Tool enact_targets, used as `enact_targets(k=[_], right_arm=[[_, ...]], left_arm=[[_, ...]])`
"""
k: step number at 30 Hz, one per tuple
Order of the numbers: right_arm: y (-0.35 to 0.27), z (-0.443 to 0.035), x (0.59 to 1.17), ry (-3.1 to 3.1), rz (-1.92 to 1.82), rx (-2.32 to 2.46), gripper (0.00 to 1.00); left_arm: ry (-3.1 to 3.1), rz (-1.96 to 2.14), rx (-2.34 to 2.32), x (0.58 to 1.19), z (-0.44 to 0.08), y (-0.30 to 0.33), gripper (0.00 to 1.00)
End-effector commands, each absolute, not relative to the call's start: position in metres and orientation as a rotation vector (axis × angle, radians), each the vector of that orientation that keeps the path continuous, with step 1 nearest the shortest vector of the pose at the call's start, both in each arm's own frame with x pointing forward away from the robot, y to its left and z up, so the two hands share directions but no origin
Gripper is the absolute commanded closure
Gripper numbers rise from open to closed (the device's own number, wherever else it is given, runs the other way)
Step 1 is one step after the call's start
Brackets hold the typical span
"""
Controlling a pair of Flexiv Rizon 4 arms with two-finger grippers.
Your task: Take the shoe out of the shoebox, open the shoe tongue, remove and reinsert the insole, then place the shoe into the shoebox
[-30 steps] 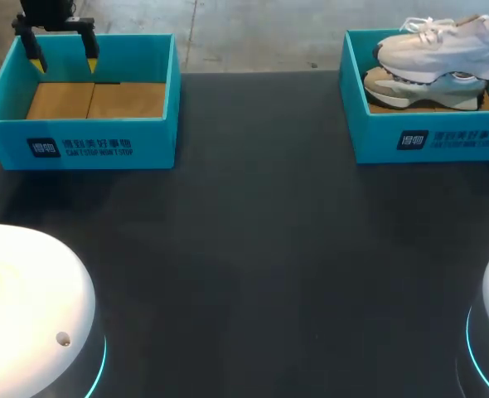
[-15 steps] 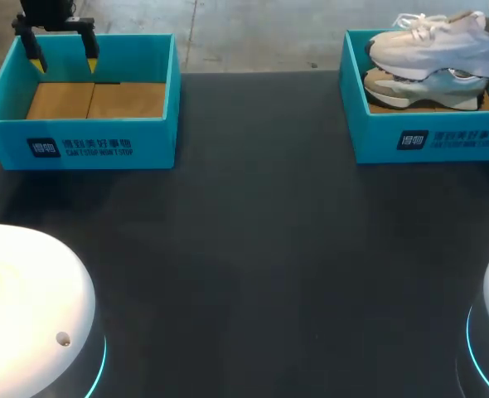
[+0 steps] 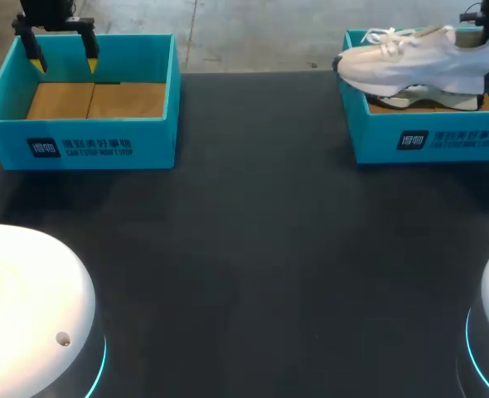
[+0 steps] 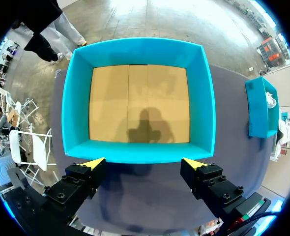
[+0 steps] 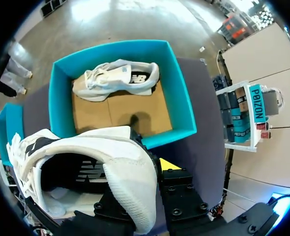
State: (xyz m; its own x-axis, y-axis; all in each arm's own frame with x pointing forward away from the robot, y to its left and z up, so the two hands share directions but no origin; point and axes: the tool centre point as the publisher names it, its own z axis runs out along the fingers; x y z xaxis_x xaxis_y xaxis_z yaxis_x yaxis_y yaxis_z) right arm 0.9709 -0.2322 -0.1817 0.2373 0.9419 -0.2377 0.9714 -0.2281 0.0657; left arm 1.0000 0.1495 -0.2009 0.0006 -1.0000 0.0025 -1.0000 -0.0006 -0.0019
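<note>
- The left gripper (image 3: 64, 60) hangs over the far wall of the left shoebox (image 3: 79, 145). Its two yellow-tipped fingers are spread wide and hold nothing.
- In the left wrist view, the left gripper (image 4: 144, 164) sits just outside the rim of the left shoebox (image 4: 140, 152). The box's brown cardboard floor lies ahead of the fingers.
- The dark table (image 3: 253, 249) stretches between the two teal boxes, which stand well apart at its far corners.
- The white sneaker (image 3: 410, 62) is raised above the right shoebox (image 3: 431, 137). It is roughly level, with the tip of its toe just past the box's left wall and its heel over the right part of the box.
- A second sneaker (image 3: 427, 101) lies under it on the cardboard floor of the box. In the right wrist view, this second sneaker (image 5: 115, 78) lies lengthwise along one wall of the right shoebox (image 5: 177, 98).
- The right gripper (image 5: 145, 182) is clamped on the heel of the white sneaker (image 5: 120, 162). One yellow tip presses the outside of the heel, and the other finger is hidden by the shoe.
</note>
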Motion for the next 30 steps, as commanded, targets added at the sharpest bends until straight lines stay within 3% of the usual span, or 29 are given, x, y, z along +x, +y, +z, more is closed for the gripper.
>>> enact_targets(k=[1,30], right_arm=[[-0.214,-0.179,0.953,1.793,-0.205,2.291,1.00],[-0.094,-0.178,0.856,1.761,-0.196,2.284,1.00]], left_arm=[[-2.220,0.003,2.222,1.000,-0.201,0.150,0.00],[-2.220,0.003,2.222,1.000,-0.201,0.150,0.00]])
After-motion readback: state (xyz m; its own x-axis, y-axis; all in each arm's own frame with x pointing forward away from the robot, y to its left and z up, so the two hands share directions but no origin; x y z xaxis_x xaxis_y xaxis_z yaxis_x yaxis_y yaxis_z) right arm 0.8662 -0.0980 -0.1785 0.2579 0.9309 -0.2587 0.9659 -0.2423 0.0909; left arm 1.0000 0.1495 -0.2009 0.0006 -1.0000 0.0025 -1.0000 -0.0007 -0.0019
